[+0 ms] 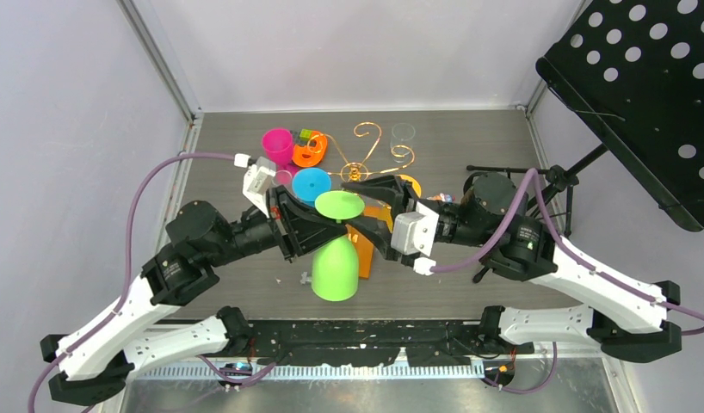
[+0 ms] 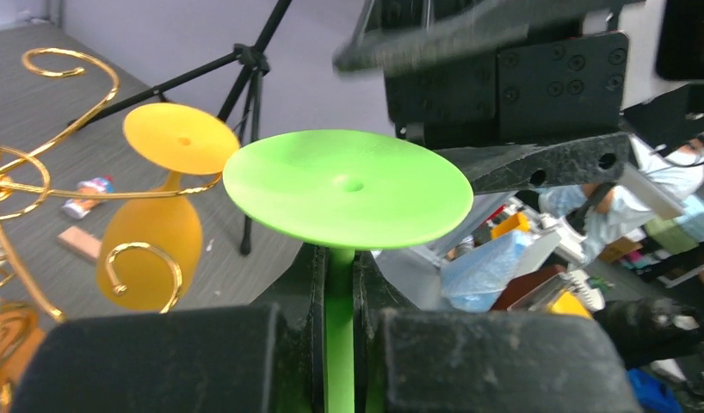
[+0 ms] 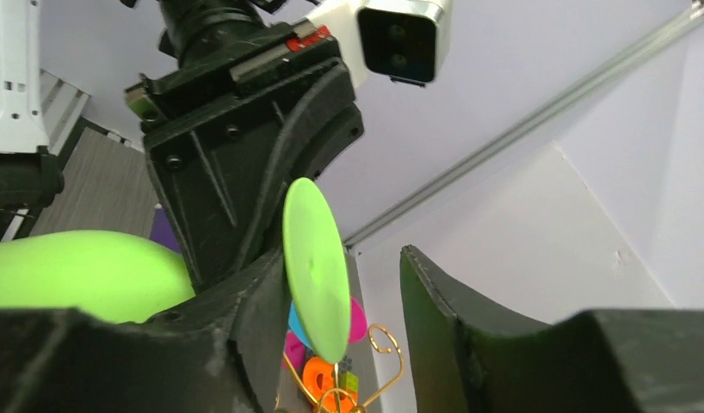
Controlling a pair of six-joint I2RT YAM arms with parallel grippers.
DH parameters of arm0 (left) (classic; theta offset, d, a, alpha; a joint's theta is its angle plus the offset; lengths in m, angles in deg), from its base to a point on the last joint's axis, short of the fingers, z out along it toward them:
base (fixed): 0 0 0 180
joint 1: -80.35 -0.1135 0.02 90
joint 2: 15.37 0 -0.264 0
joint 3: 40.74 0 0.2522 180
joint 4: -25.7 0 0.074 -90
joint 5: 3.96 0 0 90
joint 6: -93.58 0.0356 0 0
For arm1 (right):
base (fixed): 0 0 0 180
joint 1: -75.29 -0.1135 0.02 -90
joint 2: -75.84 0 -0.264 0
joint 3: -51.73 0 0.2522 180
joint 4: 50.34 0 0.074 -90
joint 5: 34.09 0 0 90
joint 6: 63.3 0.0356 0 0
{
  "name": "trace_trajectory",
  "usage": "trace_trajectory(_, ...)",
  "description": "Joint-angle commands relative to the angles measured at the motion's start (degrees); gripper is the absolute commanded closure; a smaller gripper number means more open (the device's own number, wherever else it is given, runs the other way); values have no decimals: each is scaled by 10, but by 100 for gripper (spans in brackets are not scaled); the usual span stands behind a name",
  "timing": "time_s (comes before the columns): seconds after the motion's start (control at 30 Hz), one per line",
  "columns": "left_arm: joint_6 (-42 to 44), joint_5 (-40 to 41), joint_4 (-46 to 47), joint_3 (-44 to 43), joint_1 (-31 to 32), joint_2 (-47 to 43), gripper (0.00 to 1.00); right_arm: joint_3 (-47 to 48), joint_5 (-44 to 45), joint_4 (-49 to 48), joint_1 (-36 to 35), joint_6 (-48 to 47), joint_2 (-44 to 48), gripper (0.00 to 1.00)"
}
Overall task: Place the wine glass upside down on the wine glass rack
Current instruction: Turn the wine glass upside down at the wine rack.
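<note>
A green wine glass (image 1: 336, 271) is held upside down above the table, its round foot (image 1: 339, 205) on top. My left gripper (image 1: 318, 225) is shut on its stem, which shows between the jaws in the left wrist view (image 2: 340, 292). My right gripper (image 1: 367, 213) is open, with the green foot (image 3: 314, 267) between its fingers, close to the left finger (image 3: 254, 318). The gold wire rack (image 1: 366, 159) stands just behind, with an orange glass (image 2: 155, 237) hanging upside down on it. The rack also shows in the left wrist view (image 2: 39, 181) and the right wrist view (image 3: 379, 344).
A pink glass (image 1: 278, 144), a blue glass foot (image 1: 311, 185), an orange piece (image 1: 310, 151) and a clear glass (image 1: 403, 133) crowd around the rack. A black perforated music stand (image 1: 641, 95) on a tripod stands at the right. Grey walls close the back and sides.
</note>
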Motion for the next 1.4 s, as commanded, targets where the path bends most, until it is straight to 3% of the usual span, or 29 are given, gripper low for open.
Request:
trace_trajectory(0.0,57,43,-53,-17,4,-28,100,-16,77,-89,1,42,29,43)
trace_trajectory(0.1,95,93,-91,-28,4,-55,100,-42,123,-124,1,66,42,36)
trace_trajectory(0.2,122,131,-115,-24,4,-90,100,-32,256,-125,4,124,33,32)
trace_trajectory(0.3,145,172,-146,-12,4,-122,100,25,337,-38,28,238,1,28)
trace_trajectory(0.37,157,206,-171,-2,4,-141,100,90,330,60,77,335,-35,27)
trace_trajectory(0.5,171,256,-199,22,4,-180,100,203,315,220,150,429,-113,27)
trace_trajectory(0.77,179,305,-207,36,4,-203,100,368,264,416,167,534,-239,36)
trace_trajectory(1.03,148,262,-144,82,4,-206,100,339,219,412,167,549,-258,44)
trace_trajectory(1.37,121,202,-59,135,4,-193,100,273,187,374,167,492,-254,54)
